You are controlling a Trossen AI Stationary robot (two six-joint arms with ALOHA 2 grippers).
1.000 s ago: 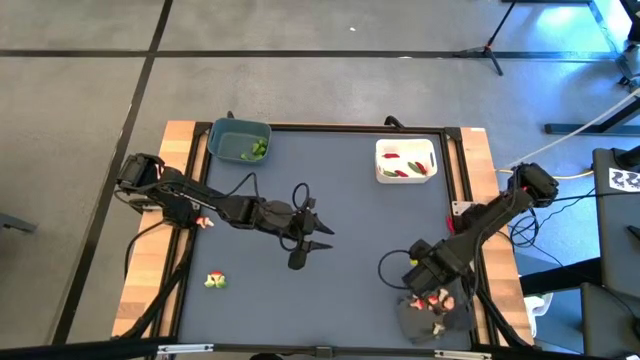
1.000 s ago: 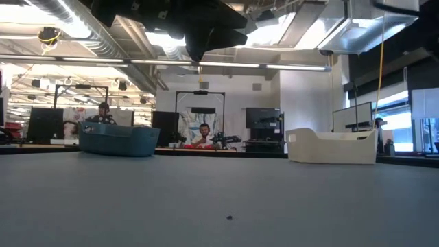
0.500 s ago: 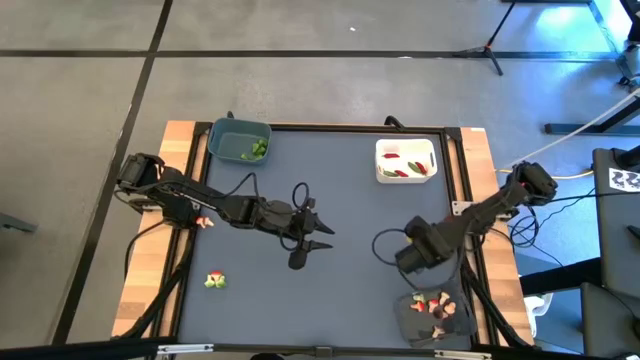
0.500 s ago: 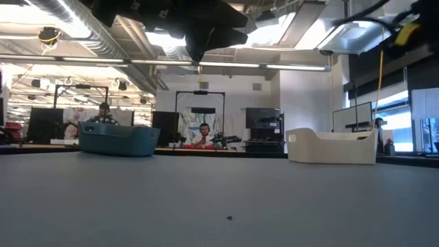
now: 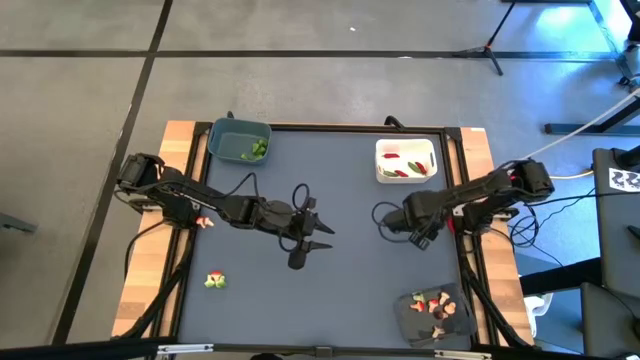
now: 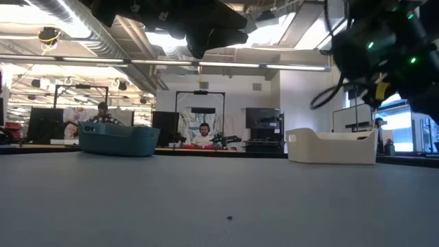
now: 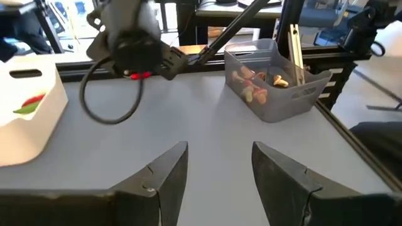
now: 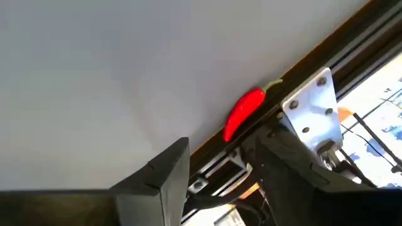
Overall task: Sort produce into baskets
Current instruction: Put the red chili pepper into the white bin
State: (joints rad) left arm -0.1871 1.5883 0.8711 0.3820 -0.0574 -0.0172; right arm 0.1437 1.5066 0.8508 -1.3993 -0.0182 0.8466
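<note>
Both tools — left tool (image 5: 312,236), right tool (image 5: 425,236) — are hanging open, empty; red pepper (image 8: 245,112) is lying unsorted at the bench (image 5: 340,290) edge — baskets are partly filled.

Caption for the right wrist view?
Open right hand above the grey table, a small red toy chili pepper at its edge.

The high camera looked straight down on the whole table (image 5: 330,290). The low one sat at tabletop height, facing level across it into the room. Both caught the blue-grey tub (image 5: 239,140) and white tub (image 6: 331,146). Each wrist camera peered past its own fingers, close above the tabletop.
</note>
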